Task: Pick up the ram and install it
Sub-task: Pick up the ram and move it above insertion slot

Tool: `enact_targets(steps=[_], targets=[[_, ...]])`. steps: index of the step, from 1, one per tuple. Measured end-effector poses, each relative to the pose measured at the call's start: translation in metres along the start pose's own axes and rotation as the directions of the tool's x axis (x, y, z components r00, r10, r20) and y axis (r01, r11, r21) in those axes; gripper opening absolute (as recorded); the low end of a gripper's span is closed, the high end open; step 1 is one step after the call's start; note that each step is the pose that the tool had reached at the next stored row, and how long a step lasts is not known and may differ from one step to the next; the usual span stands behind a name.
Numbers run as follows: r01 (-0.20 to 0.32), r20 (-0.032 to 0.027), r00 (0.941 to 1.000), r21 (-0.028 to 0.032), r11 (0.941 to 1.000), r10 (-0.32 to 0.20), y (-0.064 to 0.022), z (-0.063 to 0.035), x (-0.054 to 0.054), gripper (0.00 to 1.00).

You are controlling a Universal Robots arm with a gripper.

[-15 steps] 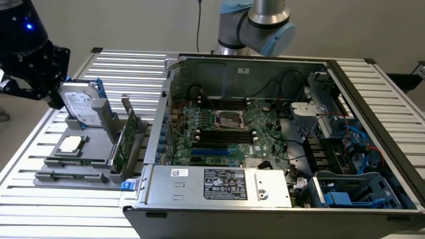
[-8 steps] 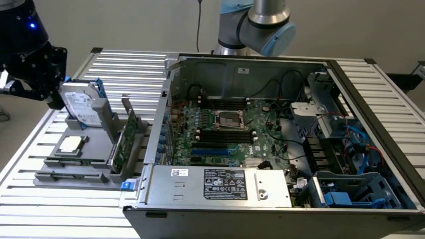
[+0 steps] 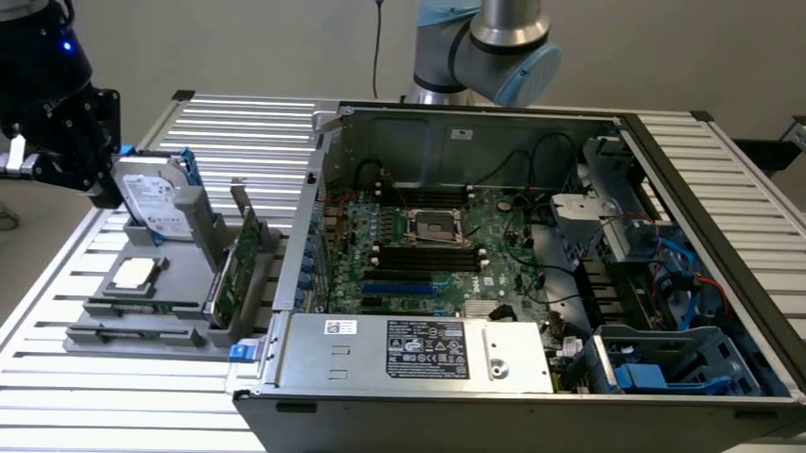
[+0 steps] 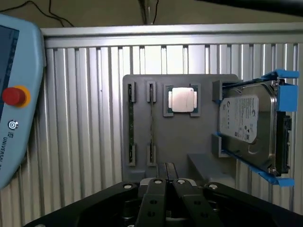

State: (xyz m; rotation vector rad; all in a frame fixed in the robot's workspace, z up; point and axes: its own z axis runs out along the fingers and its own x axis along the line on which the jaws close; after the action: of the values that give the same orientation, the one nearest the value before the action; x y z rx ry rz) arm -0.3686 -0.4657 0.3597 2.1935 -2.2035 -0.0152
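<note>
Pincer point(image 4: 169, 183) hovered over the gray holder point(image 4: 184, 137) on the desk point(image 4: 85, 118), fingers pressed together and holding nothing. The ram point(image 4: 131, 125) stood on edge in a holder slot.

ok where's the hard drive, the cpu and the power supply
hard drive point(image 4: 239, 120): wrist view, on its white label
cpu point(image 4: 182, 100): wrist view, middle of its metal lid
power supply point(image 3: 428, 354): exterior view, on its dark label

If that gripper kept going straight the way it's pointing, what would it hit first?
Most likely the grey parts holder, judging from the wrist view: the gripper points at its bare face, between the ram and the hard drive. Depth is unclear.
</note>
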Motion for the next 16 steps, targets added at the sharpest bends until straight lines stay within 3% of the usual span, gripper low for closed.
enact_targets(steps=[3,7,14,16], targets=[[0.044,-0.0011,0.9990,0.0011,0.9990,-0.044,0.0006,0.0003,0.0000,0.11],[0.049,-0.0014,0.9988,0.0011,0.9988,-0.049,0.0005,0.0002,0.0000,0.11],[0.054,-0.0016,0.9986,0.0022,0.9985,-0.054,0.0035,0.0011,0.0007,0.36],[0.056,-0.0012,0.9985,0.0059,0.9984,-0.056,0.0083,0.0041,0.0017,0.36]])
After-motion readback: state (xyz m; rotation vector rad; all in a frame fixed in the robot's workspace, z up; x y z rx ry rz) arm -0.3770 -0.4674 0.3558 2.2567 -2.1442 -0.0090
